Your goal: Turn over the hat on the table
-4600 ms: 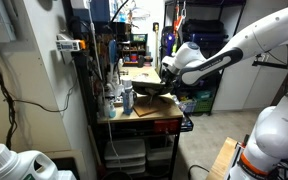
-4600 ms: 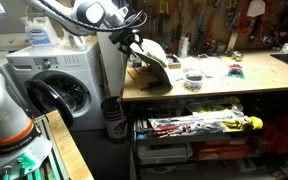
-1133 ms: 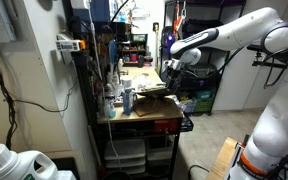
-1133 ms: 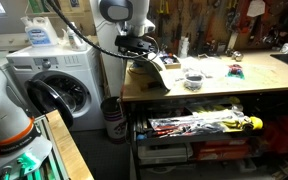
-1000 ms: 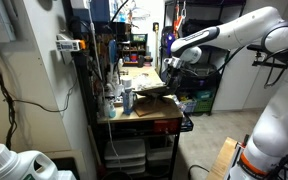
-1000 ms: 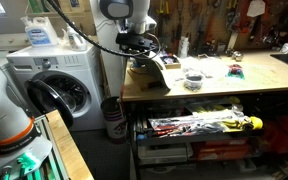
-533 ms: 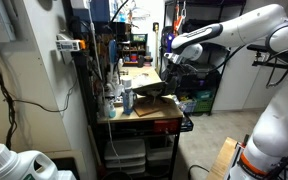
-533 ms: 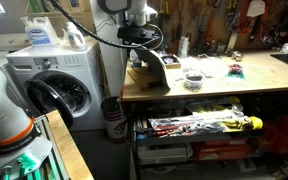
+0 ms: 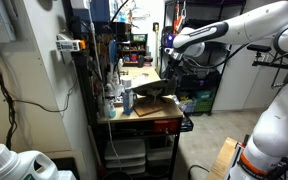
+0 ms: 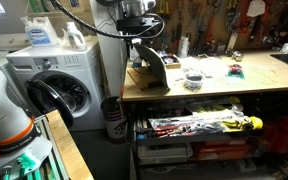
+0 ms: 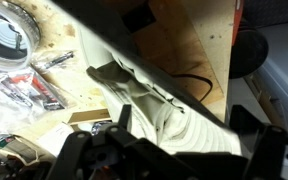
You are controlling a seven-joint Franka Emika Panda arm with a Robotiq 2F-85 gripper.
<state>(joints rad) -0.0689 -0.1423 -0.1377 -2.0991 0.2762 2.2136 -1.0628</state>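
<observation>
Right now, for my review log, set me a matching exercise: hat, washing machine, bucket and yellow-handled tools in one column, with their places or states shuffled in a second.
Things:
1. hat
2. washing machine
3. bucket
4. yellow-handled tools

Places or states:
A. on the floor, next to the table
B. tilted steeply on edge at the table's end, near the open gripper
C. on the shelf under the table top
D. white, standing beside the table

Pairs: 1-B; 2-D; 3-A; 4-C
</observation>
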